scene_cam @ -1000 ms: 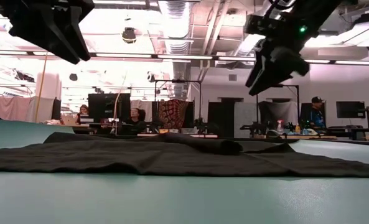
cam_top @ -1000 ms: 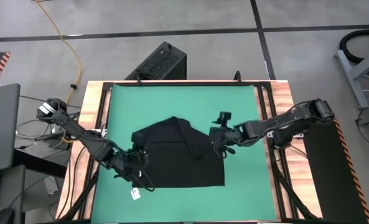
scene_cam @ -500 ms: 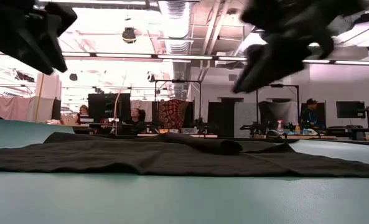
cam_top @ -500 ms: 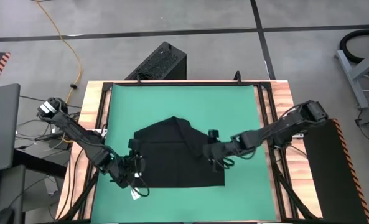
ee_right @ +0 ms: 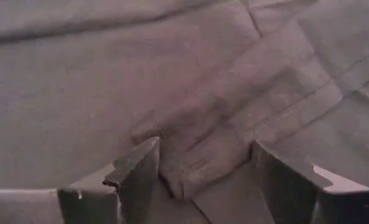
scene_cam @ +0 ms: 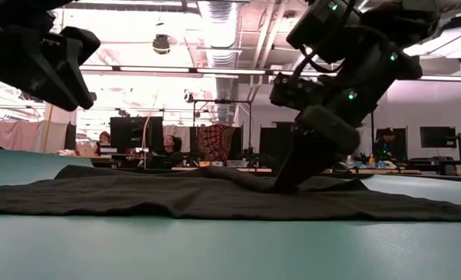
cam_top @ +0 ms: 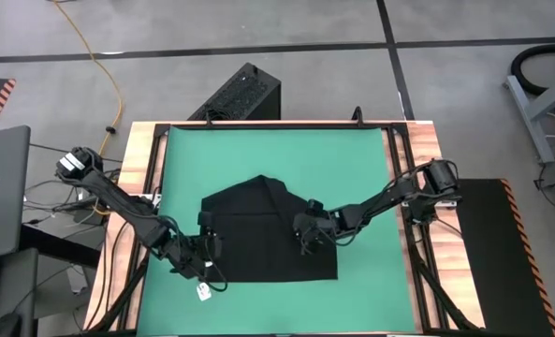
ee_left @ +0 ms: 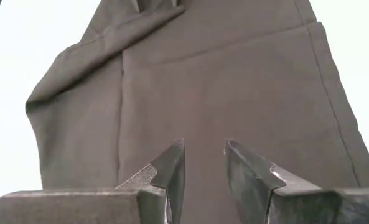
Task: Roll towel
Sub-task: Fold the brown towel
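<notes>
right gripper (cam_top: 307,236) now down on the towel (cam_top: 258,245), fingers spread around a fold, ready to pinch and start rolling.

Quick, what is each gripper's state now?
Left gripper: open, above the towel, holding nothing.
Right gripper: open, fingers down around a towel fold.

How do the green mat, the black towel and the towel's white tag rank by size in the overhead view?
1. Green mat, largest.
2. Black towel, covering part of the mat.
3. White tag, by far the smallest.
</notes>
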Motion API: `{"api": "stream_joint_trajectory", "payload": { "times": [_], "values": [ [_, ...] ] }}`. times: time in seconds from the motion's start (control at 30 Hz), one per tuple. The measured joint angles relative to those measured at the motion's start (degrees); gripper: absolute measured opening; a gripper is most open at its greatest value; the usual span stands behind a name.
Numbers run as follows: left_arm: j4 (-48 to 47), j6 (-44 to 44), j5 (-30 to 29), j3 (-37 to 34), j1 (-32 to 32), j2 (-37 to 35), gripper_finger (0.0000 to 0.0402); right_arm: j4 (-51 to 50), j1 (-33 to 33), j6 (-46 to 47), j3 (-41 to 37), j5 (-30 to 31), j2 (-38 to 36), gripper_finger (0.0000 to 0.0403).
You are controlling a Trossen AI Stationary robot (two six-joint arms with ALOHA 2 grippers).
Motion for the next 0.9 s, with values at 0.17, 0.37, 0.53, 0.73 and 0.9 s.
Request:
{"api": "stream_joint_trajectory", "payload": {
  "times": [0.17, 0.37, 0.53, 0.73, 0.9],
  "values": [
    [4.88, 0.15, 0.05, -4.56, 0.31, -0.02, 0.01, 0.13, -0.05, 2.31, 0.0, 0.76, -0.04, 0.0211],
    [12.57, -1.76, 0.52, -11.03, 1.76, -0.02, 0.01, -0.25, -0.09, 2.49, -0.07, 1.03, -2.82, 0.006],
    [20.63, -2.05, 2.77, -15.59, 3.13, -0.01, 0.01, -0.15, -0.01, 1.85, -0.07, 1.55, -4.7, 0.002],
    [22.6, -4.8, 5.84, -18.37, 3.61, -0.02, 0.0084, -4.08, -1.66, 2.73, -0.04, 10.11, -5.48, 0.0018],
    [22.61, -4.75, 7.26, -18.68, 3.61, 0.0, 0.0049, -4.7, -5.35, 2.28, -0.04, 18.12, -5.5, 0.0015]
  ]
}}
